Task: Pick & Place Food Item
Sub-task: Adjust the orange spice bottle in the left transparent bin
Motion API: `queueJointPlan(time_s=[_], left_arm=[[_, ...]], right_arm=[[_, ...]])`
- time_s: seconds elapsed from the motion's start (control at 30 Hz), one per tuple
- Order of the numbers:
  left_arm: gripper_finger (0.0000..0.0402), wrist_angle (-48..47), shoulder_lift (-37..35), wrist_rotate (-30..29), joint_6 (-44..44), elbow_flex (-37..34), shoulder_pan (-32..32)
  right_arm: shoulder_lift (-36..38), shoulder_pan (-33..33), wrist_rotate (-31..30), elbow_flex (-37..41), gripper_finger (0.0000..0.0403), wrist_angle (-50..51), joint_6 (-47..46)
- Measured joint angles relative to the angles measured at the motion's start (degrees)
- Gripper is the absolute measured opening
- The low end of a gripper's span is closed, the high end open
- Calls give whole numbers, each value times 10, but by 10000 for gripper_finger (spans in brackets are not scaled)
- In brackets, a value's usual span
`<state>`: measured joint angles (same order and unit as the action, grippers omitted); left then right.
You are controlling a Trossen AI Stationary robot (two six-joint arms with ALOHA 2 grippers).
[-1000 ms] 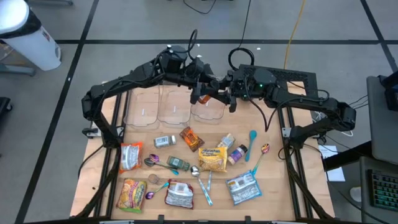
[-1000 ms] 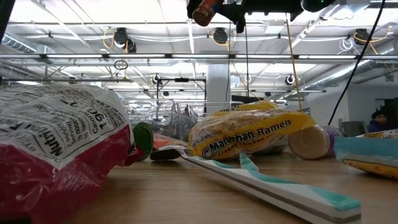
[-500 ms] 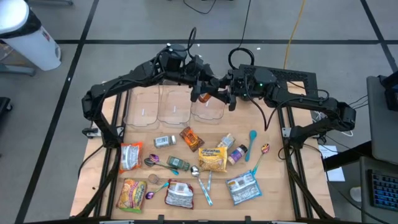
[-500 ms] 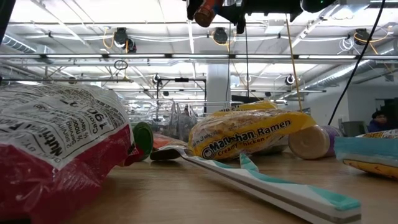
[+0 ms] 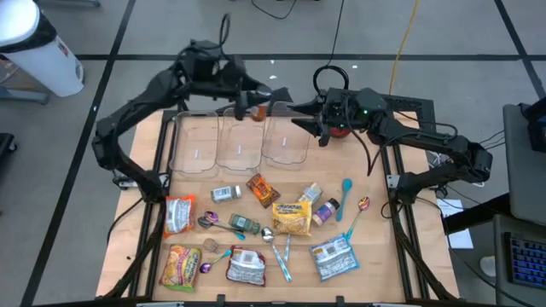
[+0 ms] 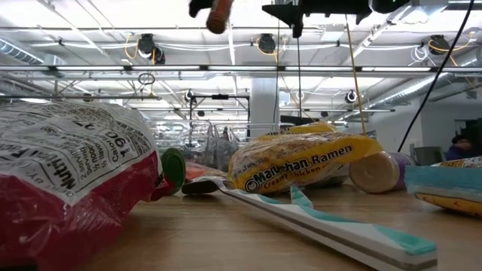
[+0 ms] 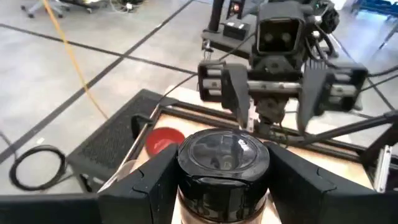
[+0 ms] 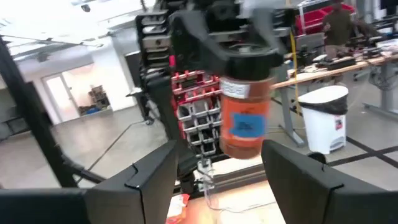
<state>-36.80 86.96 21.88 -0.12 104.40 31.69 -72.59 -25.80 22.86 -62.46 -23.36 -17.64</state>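
Left claw (image 5: 253, 109) is raised above the far edge of the wooden tabletop (image 5: 375, 256), over the row of three clear plastic bins (image 5: 238, 146). It is closed on a cylindrical spice jar with a black lid and an orange label (image 8: 245, 109); the left wrist view shows the black lid (image 7: 224, 158) seated between the two dark fingers (image 7: 146, 180). In the low view the jar (image 6: 218, 15) hangs well above everything on the tabletop.

Right claw (image 5: 300, 122) is slightly lower, just beside the jar and facing it, apart from it. Its fingers (image 8: 152, 174) stand spread with nothing between them.

Below and toward the near side, the tabletop is crowded:
- a yellow Maruchan ramen packet (image 5: 292, 218), centre;
- a small purple-lidded jar lying on its side (image 5: 325, 210), beside the ramen;
- a brown snack wrapper (image 5: 263, 189) near the bins;
- a red-and-white snack bag (image 5: 180, 213) at the left;
- a yellow noodle packet (image 5: 180, 266) at the near left corner;
- a teal plastic spoon (image 5: 346, 196) at the right;
- further pouches and spoons among them.

None of these touches either claw. A white waste bin (image 5: 38, 47) stands on the floor beyond the left arm.
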Motion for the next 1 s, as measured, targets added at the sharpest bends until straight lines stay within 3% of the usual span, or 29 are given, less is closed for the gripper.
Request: queueJointPlan(time_s=[0.2,0.43,0.67,1.0], left_arm=[[209,-128,-58,-72,36,1,46],[209,-190,-128,-92,30,-27,102],[209,-99,-264,-157,-25,-208,118],[209,29,-446,-372,-182,-485,80]], right_arm=[[0,-8,0,0,220,1,-9],[0,-9,-19,0,220,1,-8],[0,-9,-20,0,219,1,-9],[0,-7,-47,0,219,1,-26]])
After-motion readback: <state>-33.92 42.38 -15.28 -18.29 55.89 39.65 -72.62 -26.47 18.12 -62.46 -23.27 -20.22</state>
